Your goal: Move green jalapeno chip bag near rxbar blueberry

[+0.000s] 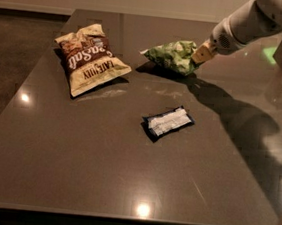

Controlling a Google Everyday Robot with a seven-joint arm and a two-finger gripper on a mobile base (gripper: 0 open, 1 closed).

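The green jalapeno chip bag (171,56) is a wrinkly light-green foil bag at the far middle of the dark table (75,168). My gripper (201,54) comes in from the upper right and is shut on the bag's right end. The bag still rests on the table, with its shadow under it. The rxbar blueberry (168,122) is a small dark blue wrapper with a pale centre panel. It lies flat near the table's middle, in front of the bag and well apart from it.
A larger brown-and-cream chip bag (90,59) lies at the far left of the table. The arm's shadow falls across the right side of the table. The table's front edge runs along the bottom, with dark floor to the left.
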